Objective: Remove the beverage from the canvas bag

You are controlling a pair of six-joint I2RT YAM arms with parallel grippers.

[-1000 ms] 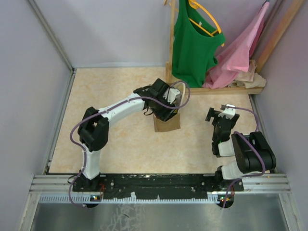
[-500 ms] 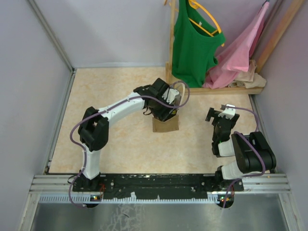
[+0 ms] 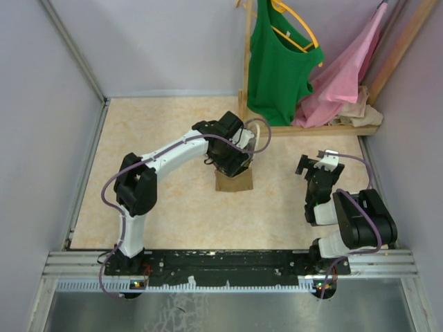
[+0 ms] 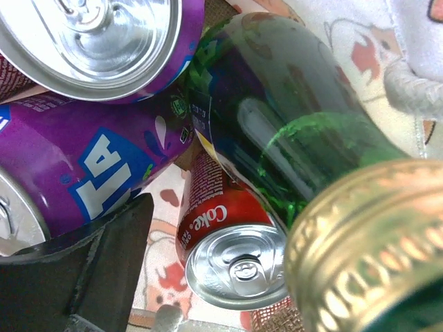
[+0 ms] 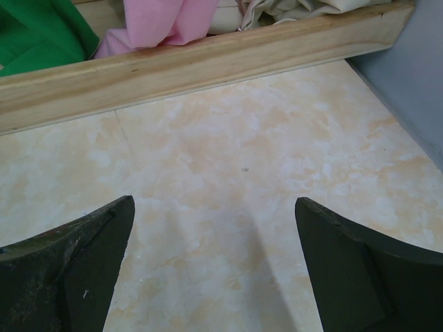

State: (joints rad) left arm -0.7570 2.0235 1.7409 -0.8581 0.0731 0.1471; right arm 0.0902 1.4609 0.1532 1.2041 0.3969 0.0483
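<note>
The tan canvas bag [image 3: 234, 181] stands upright mid-table. My left gripper [image 3: 237, 156] reaches down into its mouth. Inside, in the left wrist view, lie two purple cans [image 4: 90, 159], a red Coke can [image 4: 228, 249] and a green glass bottle [image 4: 277, 138] with a gold cap [image 4: 374, 249]. The left gripper [image 4: 228, 283] is open over the Coke can; one dark finger [image 4: 76, 277] shows at the lower left and the cap hides the other. It grips nothing. My right gripper [image 3: 315, 164] rests open over bare table [image 5: 214, 270], to the right of the bag.
A wooden rack [image 3: 311, 129] stands at the back right with a green top [image 3: 277, 62] and a pink garment [image 3: 346, 76] hanging on it. Its base beam [image 5: 208, 69] lies just beyond the right gripper. Grey walls close in both sides.
The bag has shifted a little left and toward the arms, and the left gripper has moved with it. The right arm has stayed still.
</note>
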